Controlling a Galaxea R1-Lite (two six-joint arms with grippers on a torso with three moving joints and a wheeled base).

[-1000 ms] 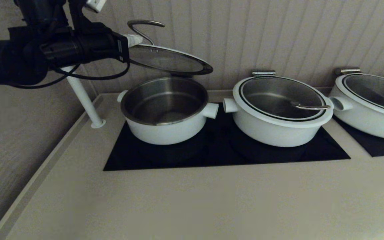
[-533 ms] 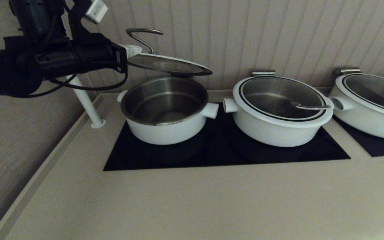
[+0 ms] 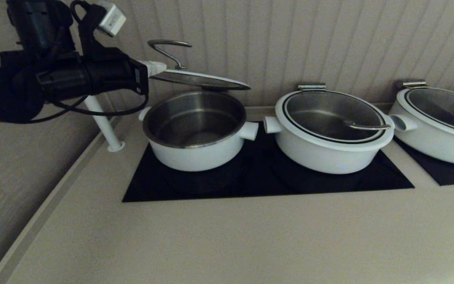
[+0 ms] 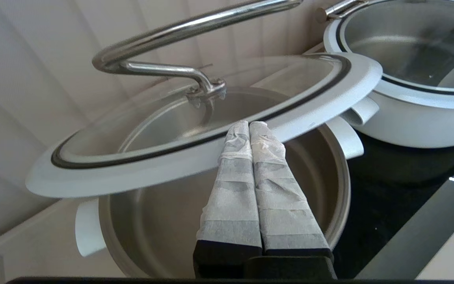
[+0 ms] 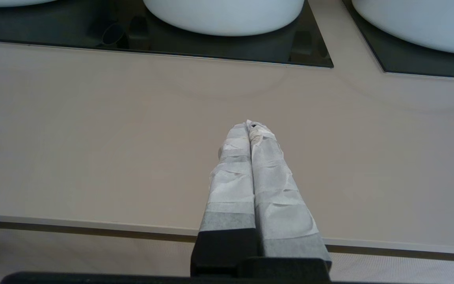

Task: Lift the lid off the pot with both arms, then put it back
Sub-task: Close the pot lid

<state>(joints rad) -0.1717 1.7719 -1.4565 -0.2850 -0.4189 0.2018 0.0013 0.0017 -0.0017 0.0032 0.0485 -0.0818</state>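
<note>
The lid (image 3: 201,80), glass with a white rim and a steel loop handle (image 3: 170,46), hangs tilted over the open pot (image 3: 195,156) on the left of the black cooktop (image 3: 266,181). Its right edge is low by the pot's back rim and its left edge is higher. My left gripper (image 3: 158,68) is shut, with its taped tips against the lid's left rim (image 4: 132,177) and nothing between the fingers; in the left wrist view the left gripper (image 4: 249,124) lies across that rim above the pot (image 4: 164,232). My right gripper (image 5: 250,124) is shut over the bare counter, out of the head view.
A wider white pot (image 3: 329,152) with its lid on stands right of the open pot, stub handles nearly touching. Another lidded pot (image 3: 436,142) is at the far right. A white post (image 3: 101,118) rises at the counter's left back corner. The panelled wall is close behind.
The lid has come down and flattened towards the pot, its left edge lower than before. My left gripper has dropped with it. The pots have not moved.
</note>
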